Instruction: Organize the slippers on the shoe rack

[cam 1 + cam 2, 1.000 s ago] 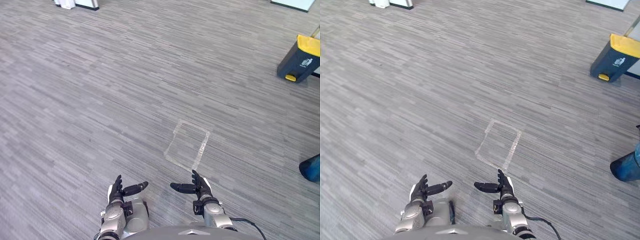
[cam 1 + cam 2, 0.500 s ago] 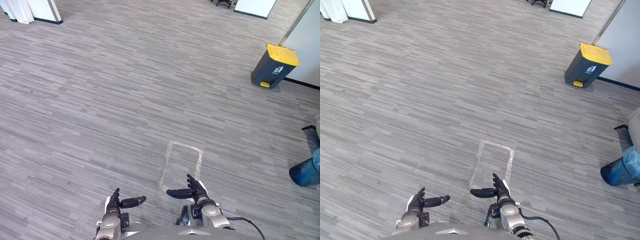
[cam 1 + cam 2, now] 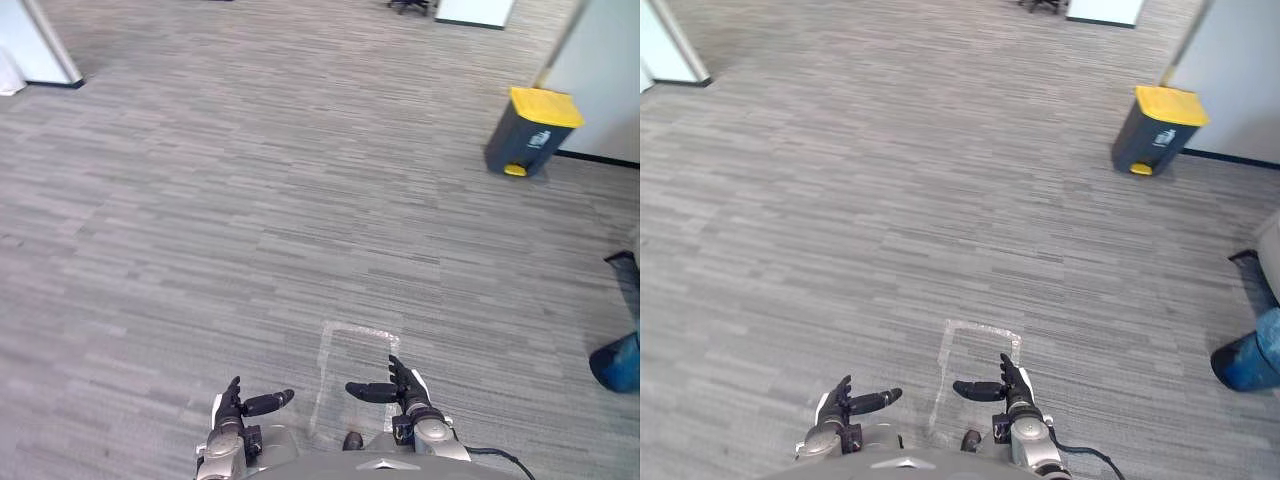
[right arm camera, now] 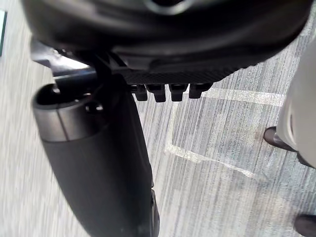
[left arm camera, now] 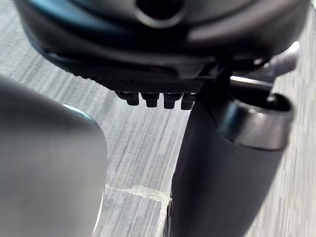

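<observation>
My left hand (image 3: 232, 402) and right hand (image 3: 404, 386) hang empty, fingers straight, over the floor (image 3: 250, 200); where the slippers are I cannot tell, though I'd expect them light, floppy, best pinched at the heel.

We note a blue rounded object (image 3: 618, 362) cut off by the right edge of the head views; we cannot tell what it is. Just beyond it, a dark angular piece (image 3: 625, 268) is cropped the same way. At the far edge, a small dark shape (image 3: 405, 5) and a white upright panel (image 3: 40, 40) are cut off. The mark on the dark grey bin with a yellow lid (image 3: 530, 130) is too small to tell. The right hand (image 3: 400, 385) covers a near corner of the pale taped rectangle (image 3: 358, 329).
</observation>
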Controlling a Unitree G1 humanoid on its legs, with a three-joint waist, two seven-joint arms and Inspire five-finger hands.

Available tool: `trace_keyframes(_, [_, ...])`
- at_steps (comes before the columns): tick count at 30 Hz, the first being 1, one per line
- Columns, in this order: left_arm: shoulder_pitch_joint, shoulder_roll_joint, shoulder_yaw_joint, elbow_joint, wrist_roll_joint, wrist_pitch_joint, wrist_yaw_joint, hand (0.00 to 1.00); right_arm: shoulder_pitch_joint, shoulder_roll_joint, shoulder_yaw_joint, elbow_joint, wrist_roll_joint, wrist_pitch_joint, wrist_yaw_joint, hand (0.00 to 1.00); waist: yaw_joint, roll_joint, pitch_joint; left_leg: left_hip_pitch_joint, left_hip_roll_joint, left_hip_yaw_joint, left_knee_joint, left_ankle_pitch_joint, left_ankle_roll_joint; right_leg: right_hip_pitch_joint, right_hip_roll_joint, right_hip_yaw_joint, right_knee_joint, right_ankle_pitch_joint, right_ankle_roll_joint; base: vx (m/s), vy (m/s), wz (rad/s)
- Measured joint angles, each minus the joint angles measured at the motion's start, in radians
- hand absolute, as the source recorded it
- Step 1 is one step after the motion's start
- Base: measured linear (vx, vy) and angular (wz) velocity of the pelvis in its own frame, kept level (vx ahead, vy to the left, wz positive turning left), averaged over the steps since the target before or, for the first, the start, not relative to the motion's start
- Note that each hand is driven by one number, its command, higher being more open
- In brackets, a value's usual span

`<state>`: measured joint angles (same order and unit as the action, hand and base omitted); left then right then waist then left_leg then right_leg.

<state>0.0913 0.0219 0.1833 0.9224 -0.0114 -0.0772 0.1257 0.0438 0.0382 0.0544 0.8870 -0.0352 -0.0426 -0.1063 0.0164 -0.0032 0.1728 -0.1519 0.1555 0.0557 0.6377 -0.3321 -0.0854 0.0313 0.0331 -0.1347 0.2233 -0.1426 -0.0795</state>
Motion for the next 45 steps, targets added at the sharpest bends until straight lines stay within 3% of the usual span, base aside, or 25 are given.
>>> trace_keyframes(3, [-0.001,-0.006,0.0,-0.006,-0.007,-0.011,0.001,1.0,0.011,-0.002,-0.018,0.002,-0.001,0.003,-0.011,1.0,0.009,-0.001,0.007,-0.042,-0.092,-0.201,-0.155,0.028,-0.014,0.012,-0.02,0.124,0.038,-0.05,0.046,0.26,0.275,-1.25])
trace_keyframes(4, [0.005,-0.014,0.0,0.004,-0.022,-0.013,0.005,1.0,0.014,-0.009,-0.02,0.003,-0.001,0.004,-0.013,1.0,0.011,0.023,-0.006,-0.028,-0.089,-0.214,-0.181,0.109,-0.028,0.004,-0.013,0.179,0.076,-0.08,0.07,0.22,0.274,-1.33])
trace_keyframes(5, [0.005,-0.013,0.001,0.012,-0.036,-0.009,0.008,1.0,0.014,-0.011,-0.022,0.01,-0.001,0.005,-0.013,1.0,0.017,0.025,-0.013,-0.012,-0.098,-0.192,-0.173,0.129,0.01,0.002,-0.014,0.216,0.097,-0.094,0.09,0.29,0.333,-1.51])
trace_keyframes(8, [0.013,0.009,0.001,0.016,-0.037,-0.008,0.009,1.0,0.03,0.022,-0.014,0.011,-0.002,0.012,-0.006,1.0,0.019,-0.018,-0.042,0.056,-0.099,-0.012,-0.202,0.067,0.053,-0.033,-0.067,0.277,0.15,-0.106,0.114,0.33,0.348,-1.32])
trace_keyframes(11, [0.013,0.011,-0.001,0.031,-0.037,-0.008,0.01,1.0,0.023,0.022,-0.014,0.014,-0.002,0.015,-0.005,1.0,0.025,-0.026,-0.048,0.139,-0.096,0.103,-0.267,0.073,0.074,-0.1,-0.105,0.183,0.267,-0.089,0.153,0.23,0.217,-1.26])
trace_keyframes(12, [0.009,0.013,-0.006,0.05,-0.037,-0.007,0.011,1.0,0.01,0.021,-0.013,0.031,-0.003,0.015,-0.005,1.0,0.02,-0.018,-0.047,0.191,-0.092,0.145,-0.294,0.075,0.076,-0.116,-0.129,0.079,0.31,-0.067,0.155,0.24,0.179,-1.23])
trace_keyframes(13, [0.004,0.015,-0.013,0.072,-0.038,-0.005,0.011,1.0,0.001,0.019,-0.011,0.047,-0.003,0.015,-0.006,1.0,0.016,-0.007,-0.049,0.214,-0.081,0.171,-0.256,0.075,0.076,-0.1,-0.153,-0.032,0.315,-0.031,0.111,0.24,0.179,-0.96])
trace_keyframes(14, [0.003,0.016,-0.013,0.076,-0.038,-0.006,0.011,1.0,-0.005,0.019,-0.009,0.048,-0.003,0.015,-0.006,1.0,0.015,-0.005,-0.048,0.212,-0.081,0.174,-0.241,0.075,0.076,-0.096,-0.157,-0.048,0.313,-0.025,0.102,0.17,0.149,-0.78])
trace_keyframes(15, [-0.006,0.028,-0.011,0.078,-0.044,-0.007,-0.001,1.0,-0.02,0.023,-0.002,0.061,-0.004,0.015,-0.008,1.0,0.017,-0.022,-0.03,0.133,-0.077,0.177,-0.086,0.082,0.1,-0.073,-0.191,-0.091,0.308,-0.007,0.079,-0.01,0.038,-0.79])
trace_keyframes(16, [-0.004,0.045,-0.011,0.073,-0.048,-0.016,-0.003,1.0,-0.046,0.019,0.008,0.096,-0.005,0.015,-0.009,1.0,0.025,-0.044,-0.03,0.157,-0.13,0.164,-0.304,0.04,0.101,-0.081,-0.236,-0.105,0.312,-0.011,0.083,-0.05,0.062,-1.01])
trace_keyframes(17, [-0.003,0.032,-0.028,0.069,-0.046,-0.021,0.0,1.0,-0.059,-0.008,0.01,0.109,-0.006,0.015,-0.008,1.0,0.013,-0.01,-0.039,0.2,-0.106,0.168,-0.514,0.275,0.086,-0.093,-0.231,-0.152,0.312,-0.02,0.113,-0.1,0.061,-1.16])
trace_keyframes(18, [-0.005,0.042,-0.041,0.077,-0.046,-0.018,0.0,1.0,-0.074,-0.016,0.016,0.123,-0.013,0.012,-0.006,1.0,0.015,-0.003,-0.036,0.212,-0.109,0.214,-0.535,0.285,0.095,-0.109,-0.248,-0.203,0.28,-0.057,0.128,-0.05,0.081,-1.04])
trace_keyframes(19, [-0.006,0.046,-0.042,0.09,-0.047,-0.014,0.007,1.0,-0.089,-0.015,0.019,0.128,-0.014,0.009,-0.005,1.0,0.015,0.006,-0.032,0.212,-0.099,0.233,-0.54,0.284,0.095,-0.125,-0.242,-0.25,0.231,-0.056,0.121,0.02,0.091,-1.1])
trace_keyframes(23, [-0.025,0.069,-0.05,0.114,-0.054,0.004,-0.003,1.0,-0.076,-0.015,0.015,0.151,-0.022,0.018,-0.003,1.0,0.001,-0.018,-0.018,0.238,-0.096,0.262,-0.537,0.245,0.06,-0.103,-0.191,-0.262,0.031,0.073,0.091,0.08,-0.026,-0.37])
trace_keyframes(25, [-0.026,0.068,-0.05,0.111,-0.054,0.003,-0.005,1.0,-0.07,-0.029,0.012,0.149,-0.021,0.015,-0.003,1.0,-0.001,-0.006,-0.013,0.228,-0.051,0.262,-0.467,0.185,0.037,-0.069,-0.15,-0.261,-0.007,0.063,0.087,0.09,-0.113,-0.19])
trace_keyframes(27, [-0.025,0.058,-0.048,0.106,-0.054,0.003,-0.007,1.0,-0.067,-0.044,0.005,0.146,-0.014,0.015,-0.005,1.0,0.003,0.024,-0.013,0.176,0.042,0.263,-0.273,0.094,-0.003,-0.04,-0.077,-0.238,-0.038,0.047,0.066,0.12,-0.169,-0.46])
trace_keyframes(29, [-0.03,0.051,-0.039,0.101,-0.055,0.004,-0.011,1.0,-0.067,-0.049,0.003,0.145,-0.007,0.016,-0.009,1.0,0.006,0.028,-0.01,0.125,0.08,0.251,-0.139,0.088,-0.003,-0.041,-0.056,-0.214,-0.035,0.039,0.053,0.16,-0.155,-0.55])
trace_keyframes(30, [-0.032,0.047,-0.037,0.092,-0.055,0.005,-0.011,1.0,-0.067,-0.05,0.003,0.136,-0.002,0.018,-0.011,1.0,0.008,0.037,-0.005,0.069,0.109,0.219,0.004,0.105,0.022,-0.033,-0.038,-0.182,-0.03,0.03,0.039,0.2,-0.107,-0.79])
trace_keyframes(31, [-0.036,0.041,-0.04,0.088,-0.054,0.004,-0.012,1.0,-0.065,-0.057,-0.001,0.126,-0.002,0.018,-0.013,1.0,0.01,0.039,0.002,0.031,0.099,0.153,0.089,0.101,0.025,-0.015,-0.035,-0.139,-0.027,0.024,0.024,0.21,-0.068,-0.9])
trace_keyframes(33, [-0.036,0.026,-0.042,0.083,-0.055,0.004,-0.014,1.0,-0.065,-0.06,-0.034,0.127,-0.002,0.019,-0.016,1.0,0.01,0.033,0.006,0.03,0.035,0.088,0.011,0.043,0.01,-0.008,-0.052,-0.08,-0.013,0.011,0.019,0.22,0.046,-0.96])
trace_keyframes(36, [-0.051,0.017,-0.046,0.079,-0.055,0.001,-0.015,1.0,-0.059,-0.058,-0.082,0.11,0.0,0.023,-0.033,1.0,0.016,0.027,0.028,0.005,-0.082,-0.031,-0.145,0.038,0.01,0.009,-0.086,0.024,0.018,-0.015,0.049,0.22,0.139,-1.04])
trace_keyframes(38, [-0.048,0.008,-0.045,0.078,-0.056,-0.001,-0.011,1.0,-0.049,-0.061,-0.09,0.098,0.0,0.022,-0.038,1.0,0.023,0.041,0.025,0.006,-0.12,-0.126,-0.243,0.074,0.004,-0.001,-0.083,0.077,0.047,-0.035,0.072,0.19,0.183,-1.02])
trace_keyframes(39, [-0.045,-0.012,-0.044,0.081,-0.059,0.0,-0.009,1.0,-0.048,-0.068,-0.095,0.097,0.001,0.021,-0.04,1.0,0.032,0.076,0.019,0.019,-0.117,-0.158,-0.267,0.195,0.035,-0.012,-0.055,0.131,0.077,-0.054,0.093,0.21,0.234,-1.08])
trace_keyframes(43, [-0.047,0.013,-0.043,0.075,-0.055,0.001,-0.018,1.0,-0.026,-0.019,-0.109,0.07,0.008,0.019,-0.041,1.0,0.03,0.016,0.011,0.068,-0.128,-0.034,-0.276,0.153,0.062,-0.009,-0.086,0.224,0.068,-0.068,0.117,0.21,0.198,-0.83])
trace_keyframes(45, [-0.041,0.016,-0.041,0.075,-0.055,0.004,-0.017,1.0,-0.019,-0.004,-0.112,0.07,0.009,0.019,-0.04,1.0,0.03,0.006,0.004,0.108,-0.13,0.012,-0.308,0.15,0.066,0.011,-0.097,0.236,0.03,-0.054,0.138,0.14,0.099,-0.66])
